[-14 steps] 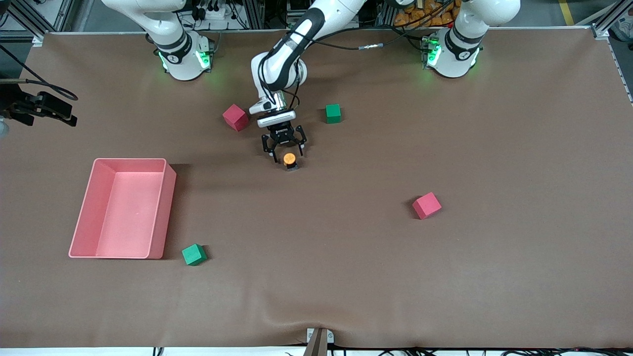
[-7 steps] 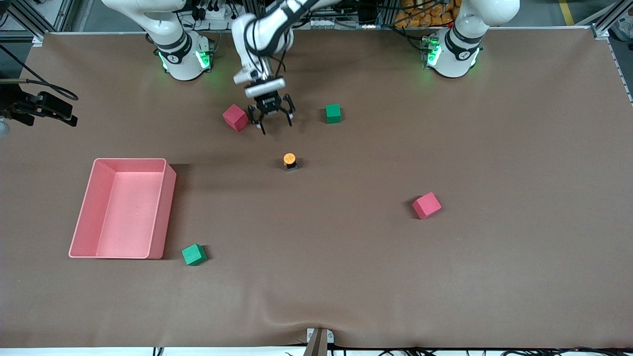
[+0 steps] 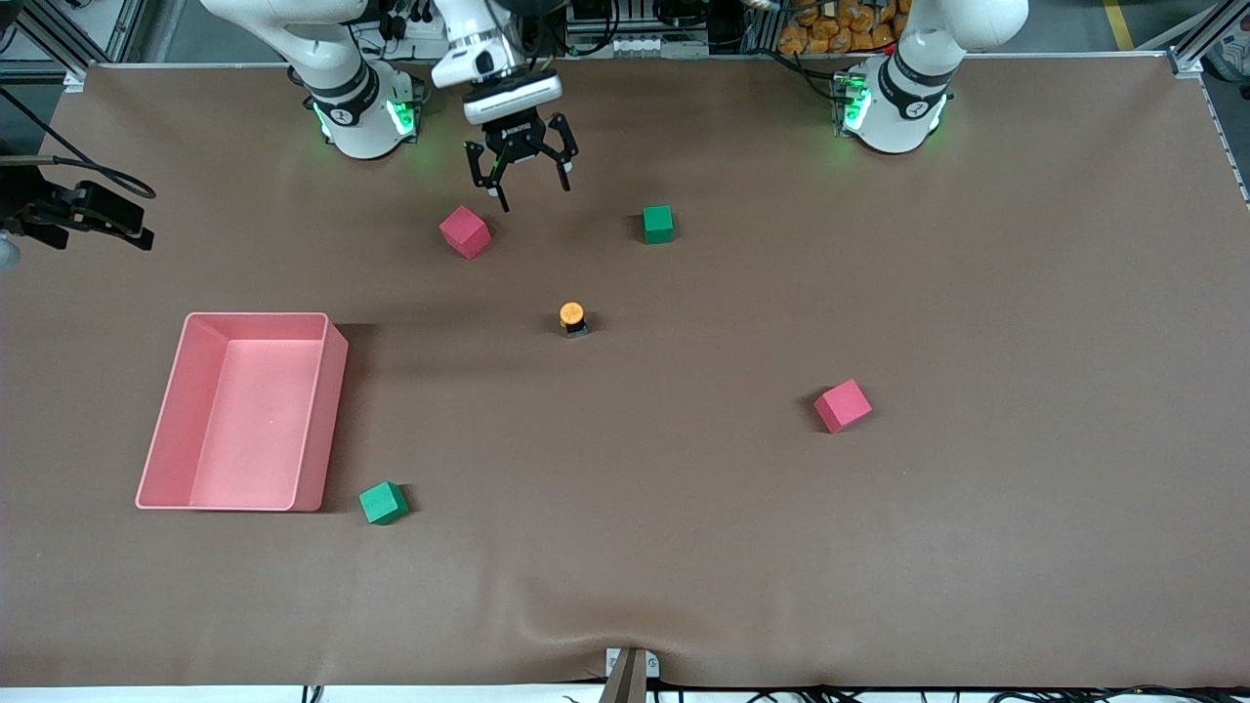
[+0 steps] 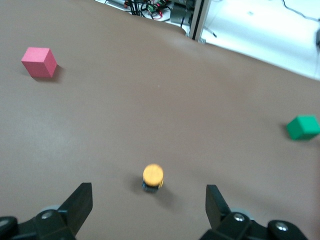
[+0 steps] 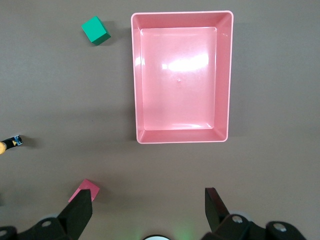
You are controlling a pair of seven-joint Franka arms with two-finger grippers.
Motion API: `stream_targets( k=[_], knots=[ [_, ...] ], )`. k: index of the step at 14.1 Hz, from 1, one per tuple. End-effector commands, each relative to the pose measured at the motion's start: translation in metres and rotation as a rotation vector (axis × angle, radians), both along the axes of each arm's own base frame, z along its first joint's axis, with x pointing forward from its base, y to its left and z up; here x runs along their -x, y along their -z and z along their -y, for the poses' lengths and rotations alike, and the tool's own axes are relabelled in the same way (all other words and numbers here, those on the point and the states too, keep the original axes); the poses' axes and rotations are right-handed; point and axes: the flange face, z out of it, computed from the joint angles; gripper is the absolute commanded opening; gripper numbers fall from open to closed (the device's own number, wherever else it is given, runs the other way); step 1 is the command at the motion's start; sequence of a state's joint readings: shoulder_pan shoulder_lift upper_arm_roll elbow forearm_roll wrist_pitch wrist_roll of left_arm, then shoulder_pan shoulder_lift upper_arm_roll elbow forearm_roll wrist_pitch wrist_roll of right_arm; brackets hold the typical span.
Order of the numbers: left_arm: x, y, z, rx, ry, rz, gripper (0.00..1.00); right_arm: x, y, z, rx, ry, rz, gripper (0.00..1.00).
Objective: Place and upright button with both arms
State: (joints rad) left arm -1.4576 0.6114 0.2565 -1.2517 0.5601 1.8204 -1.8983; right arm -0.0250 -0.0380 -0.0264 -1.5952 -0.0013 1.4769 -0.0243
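Though the button [image 3: 572, 315] stands on the table [image 3: 879, 547] clear of the left hand [image 3: 534, 193], which is spread wide and empty, the right hand [image 5: 147, 200], equally open and empty over the tray [image 5: 229, 75], shows its fingers and part of its body [image 5: 82, 200].

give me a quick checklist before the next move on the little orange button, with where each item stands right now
1. Small push-button with the round orange cap and black body stands upright, cap up: ok.
2. Button free of any grip: ok, nothing touches it.
3. Left gripper, in the air near the red cube, has open jaws: ok.
4. Right gripper, above the table near the pink rectangular plastic tray, has open jaws and holds nothing: ok.
5. Bare space around the button: ok, the green cube and the red cube both sit apart from it.
6. Whether the button sits at its intended spot: cannot tell, no mark shows.
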Motion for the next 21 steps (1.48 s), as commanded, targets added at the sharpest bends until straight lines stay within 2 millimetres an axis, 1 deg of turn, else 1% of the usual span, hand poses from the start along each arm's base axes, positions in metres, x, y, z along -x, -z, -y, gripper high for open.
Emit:
stream_targets(
  k=[1, 2, 3, 4, 5, 7, 8, 9, 10, 12, 13, 16, 17, 18, 21],
  knots=[
    [-0.044, -0.091, -0.050, 0.095, -0.014, -0.079, 1.00, 0.001, -0.004, 0.000, 0.012, -0.007, 0.006, 1.00],
    [-0.064, -0.128, -0.074, 0.137, -0.008, -0.121, 1.00, 0.001, -0.004, 0.000, 0.012, -0.007, 0.006, 1.00],
    [-0.089, -0.165, -0.105, 0.185, -0.009, -0.154, 1.00, 0.001, -0.004, 0.000, 0.014, -0.007, 0.006, 1.00],
    [-0.112, -0.189, -0.134, 0.214, -0.015, -0.175, 1.00, 0.001, -0.003, 0.000, 0.012, -0.007, 0.004, 1.00],
    [-0.133, -0.210, -0.163, 0.220, -0.013, -0.189, 1.00, 0.001, -0.003, 0.000, 0.012, -0.007, 0.004, 1.00],
    [-0.172, -0.237, -0.218, 0.238, 0.018, -0.243, 1.00, 0.001, -0.003, 0.000, 0.012, -0.007, 0.004, 1.00],
    [-0.193, -0.247, -0.249, 0.255, 0.022, -0.274, 1.00, 0.001, -0.003, 0.000, 0.014, -0.007, 0.004, 1.00],
    [-0.210, -0.250, -0.275, 0.244, 0.027, -0.305, 1.00, 0.000, -0.003, 0.000, 0.013, -0.007, 0.006, 1.00],
    [-0.223, -0.255, -0.303, 0.212, 0.045, -0.327, 1.00, 0.000, -0.003, 0.000, 0.014, -0.007, 0.006, 1.00],
    [-0.249, -0.256, -0.355, 0.154, 0.071, -0.379, 1.00, 0.000, -0.004, 0.000, 0.014, -0.007, 0.009, 1.00],
    [-0.262, -0.259, -0.385, 0.158, 0.091, -0.404, 1.00, 0.000, -0.004, 0.001, 0.013, -0.004, 0.009, 1.00],
    [-0.301, -0.257, -0.473, 0.199, 0.170, -0.470, 1.00, 0.001, -0.004, 0.001, 0.013, -0.005, 0.008, 1.00],
    [-0.310, -0.256, -0.503, 0.208, 0.192, -0.484, 1.00, 0.001, -0.004, 0.001, 0.013, -0.005, 0.008, 1.00],
    [-0.316, -0.253, -0.527, 0.201, 0.223, -0.505, 1.00, 0.001, -0.004, 0.001, 0.012, -0.005, 0.006, 1.00],
    [-0.322, -0.247, -0.583, 0.157, 0.285, -0.565, 1.00, 0.001, -0.004, 0.001, 0.012, -0.005, 0.006, 1.00]
  ],
)
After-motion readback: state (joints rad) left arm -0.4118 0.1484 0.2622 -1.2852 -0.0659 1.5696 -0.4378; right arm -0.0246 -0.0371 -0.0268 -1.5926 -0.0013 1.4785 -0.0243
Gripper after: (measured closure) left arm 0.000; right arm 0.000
